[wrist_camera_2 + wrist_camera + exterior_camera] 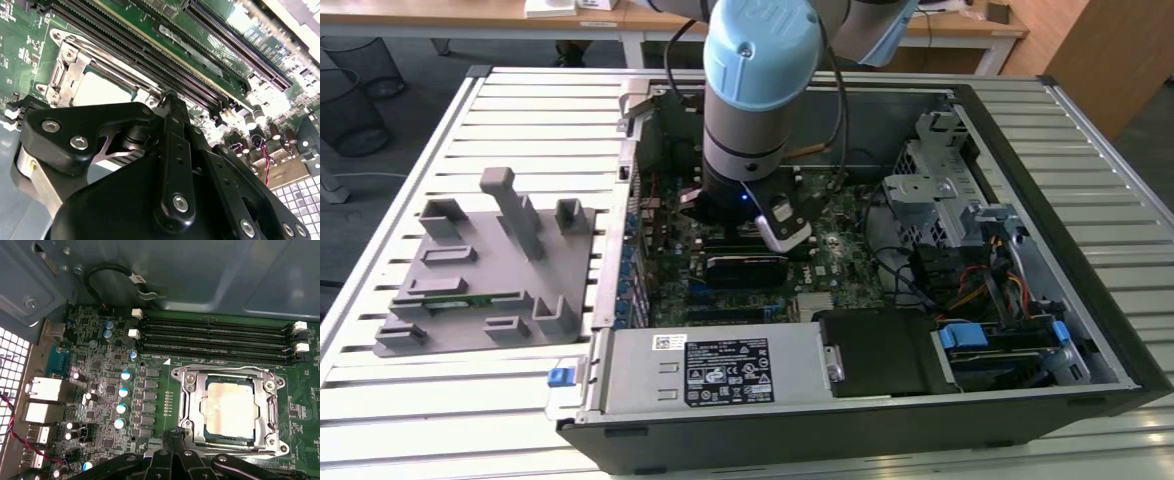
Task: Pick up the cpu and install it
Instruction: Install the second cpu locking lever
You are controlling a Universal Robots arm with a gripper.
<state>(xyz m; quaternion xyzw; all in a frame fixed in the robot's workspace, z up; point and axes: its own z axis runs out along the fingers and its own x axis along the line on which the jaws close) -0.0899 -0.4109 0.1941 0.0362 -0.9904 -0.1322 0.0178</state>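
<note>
While tool [172, 436] closed, empty | cpu [231, 409] in socket | slatted table [400, 390].

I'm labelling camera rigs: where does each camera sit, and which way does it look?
Exterior view: off the arm, raised, looking down into the open computer case; grey-blue arm shows.
First wrist view: on the wrist, facing the green motherboard; black gripper shows.
Second wrist view: on the wrist, close behind the gripper.
Both wrist views share the shiny silver-grey square cpu in its metal-framed socket.
</note>
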